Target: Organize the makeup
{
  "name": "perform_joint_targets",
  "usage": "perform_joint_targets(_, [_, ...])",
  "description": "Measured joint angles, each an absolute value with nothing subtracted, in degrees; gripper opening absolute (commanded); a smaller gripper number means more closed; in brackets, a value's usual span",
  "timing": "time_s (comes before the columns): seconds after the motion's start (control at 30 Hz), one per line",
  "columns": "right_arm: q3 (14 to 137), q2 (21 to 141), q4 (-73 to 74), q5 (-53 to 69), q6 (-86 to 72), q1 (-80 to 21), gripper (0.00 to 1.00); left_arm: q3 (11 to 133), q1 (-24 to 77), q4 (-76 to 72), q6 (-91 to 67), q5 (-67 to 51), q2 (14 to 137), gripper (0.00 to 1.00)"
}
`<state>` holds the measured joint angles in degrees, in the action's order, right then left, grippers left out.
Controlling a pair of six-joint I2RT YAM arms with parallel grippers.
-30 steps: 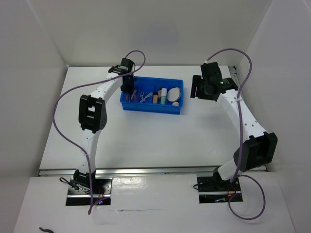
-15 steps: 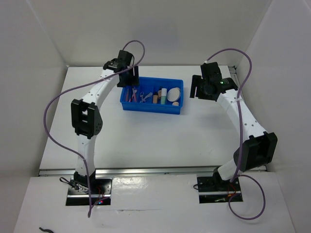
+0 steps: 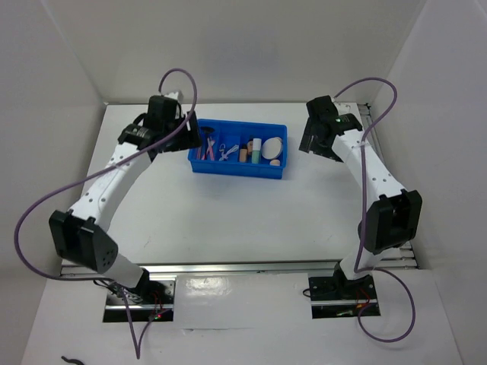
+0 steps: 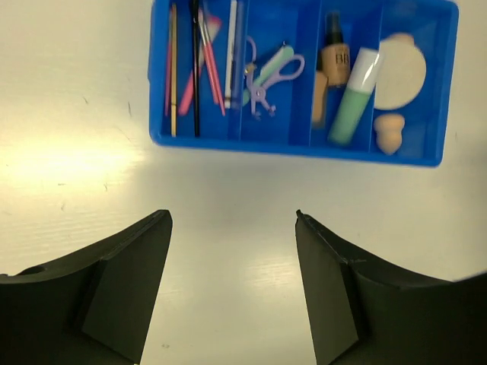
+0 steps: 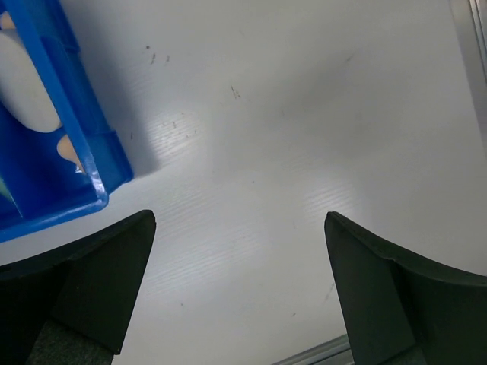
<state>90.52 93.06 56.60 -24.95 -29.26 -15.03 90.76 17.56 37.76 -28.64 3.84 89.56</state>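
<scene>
From above, the makeup (image 3: 243, 150) is seen sorted by kind in the blue tray (image 3: 238, 172) on the matte surface (image 3: 228, 220). In the left wrist view, the left gripper (image 4: 232, 228) is held near the tray, jaws spread and empty. Thin sticks (image 4: 199, 68), a glossy mint tube (image 4: 352, 99) and a soft round puff (image 4: 402, 70) are laid inside. In the right wrist view, the right gripper (image 5: 240, 220) is parted too, and nothing is held.

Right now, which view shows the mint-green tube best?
Left wrist: the mint-green tube lies large and unobstructed in the blue tray. Top external shows it as a tiny speck; right wrist catches only the tray's corner.
</scene>
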Motion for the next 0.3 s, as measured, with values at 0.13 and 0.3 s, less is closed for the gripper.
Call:
perform_joint_targets(0.13, [90.26,92.79,58.37,-25.39,-31.62,-15.03,1.0,78.26,18.63,35.66,-29.21,2.83,81.82,0.79])
perform_joint_targets(0.3, [86.56,88.99,58.0,-23.44,-32.05,-15.03,1.0,72.58,20.27,36.1,-29.41,3.29,79.61,0.79])
